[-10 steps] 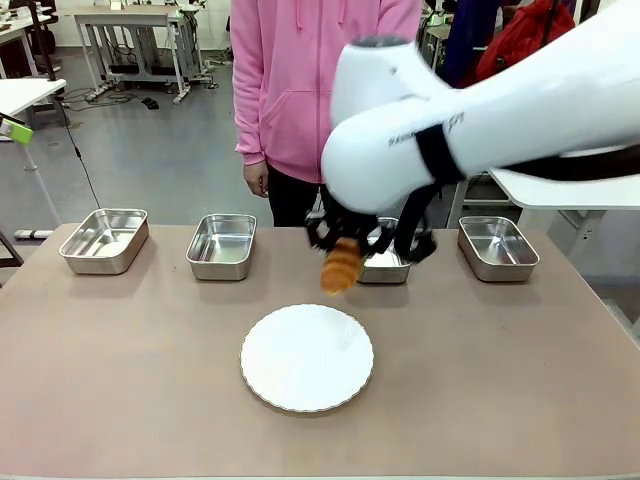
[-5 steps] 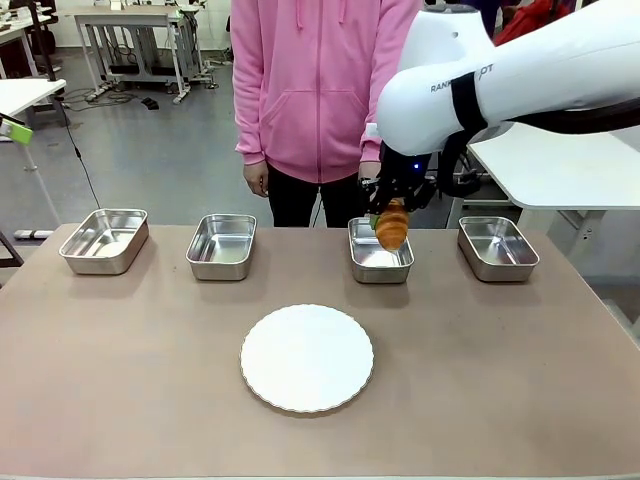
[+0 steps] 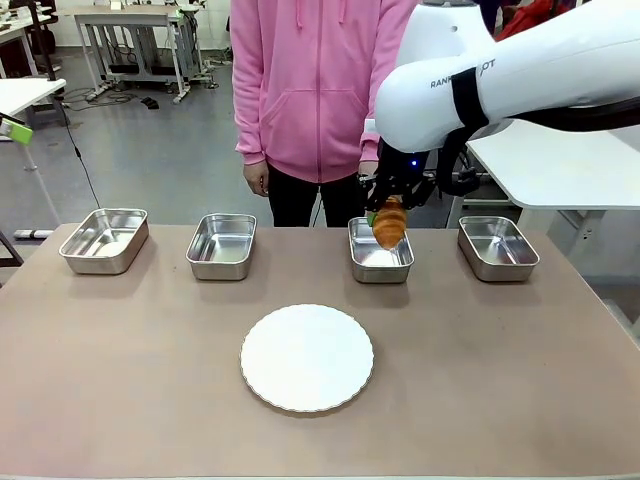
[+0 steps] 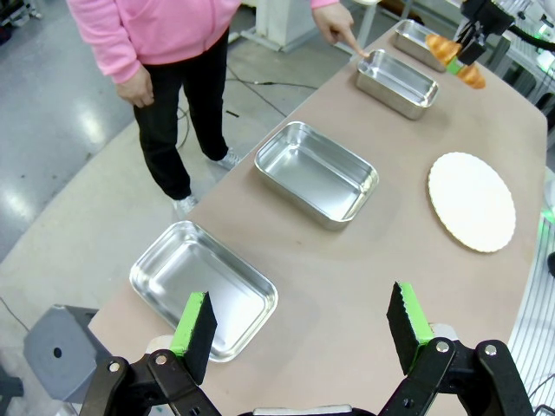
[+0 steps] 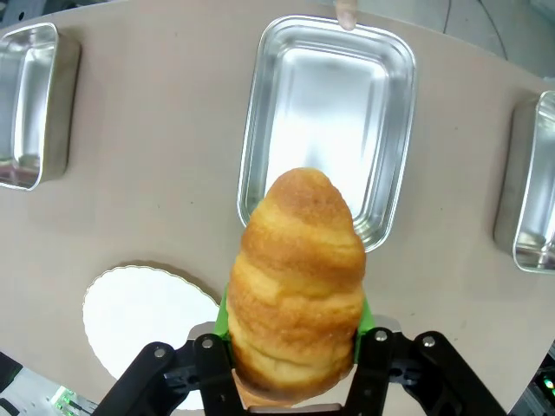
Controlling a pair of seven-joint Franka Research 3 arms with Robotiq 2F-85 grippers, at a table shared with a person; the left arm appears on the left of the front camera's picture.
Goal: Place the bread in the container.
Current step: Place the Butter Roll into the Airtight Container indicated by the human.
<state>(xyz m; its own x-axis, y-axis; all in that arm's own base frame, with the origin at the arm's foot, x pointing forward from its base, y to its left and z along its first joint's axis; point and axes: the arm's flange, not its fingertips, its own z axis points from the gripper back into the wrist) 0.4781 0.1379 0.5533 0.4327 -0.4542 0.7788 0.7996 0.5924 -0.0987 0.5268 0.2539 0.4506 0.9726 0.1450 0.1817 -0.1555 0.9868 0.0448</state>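
Seen from its own wrist camera, the left gripper (image 4: 299, 334) is held high above the near-left end of the table (image 3: 120, 380), its green-padded fingers spread wide with nothing between them. In the front view the right arm is extended across from the right side and bent downward, so that the right gripper (image 3: 392, 205) is hung over the third pan from the left; its jaws are clamped on the bread (image 3: 389, 224), which is carried tip-down above the container (image 3: 380, 262) and is not seen to touch it. In the right wrist view the bread (image 5: 297, 286) is pinched between the green pads, with the container (image 5: 325, 130) lying directly below and a fingertip of the person (image 5: 346, 12) laid at its far rim. Four steel pans are counted in a row along the far side of the table, all without contents. One white scalloped plate (image 3: 306, 358) is set nearer the middle, bare. One piece of bread is counted. One person in a pink hoodie (image 3: 310, 80) is stood at the far edge.
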